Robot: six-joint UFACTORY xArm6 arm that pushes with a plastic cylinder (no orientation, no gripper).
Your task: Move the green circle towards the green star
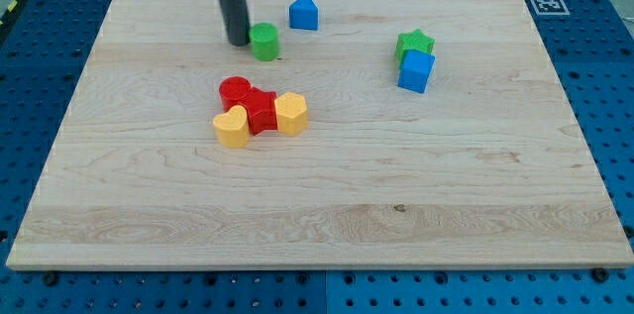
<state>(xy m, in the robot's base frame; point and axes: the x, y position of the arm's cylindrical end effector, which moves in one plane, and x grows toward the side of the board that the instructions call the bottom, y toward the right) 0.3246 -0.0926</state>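
The green circle [264, 42] is a short green cylinder near the view's top, left of centre. The green star [414, 45] lies to the view's right of it, with a blue cube [416, 70] touching its lower side. My tip [238, 41] stands on the board just to the view's left of the green circle, touching it or nearly so. The dark rod rises straight up out of the view's top.
A blue pentagon-like block [304, 12] lies up and right of the green circle. A cluster sits lower, left of centre: a red circle [236, 89], a red star-like block [261, 110], a yellow heart [231, 127] and a yellow hexagon [291, 114]. The wooden board [327, 205] rests on a blue pegboard.
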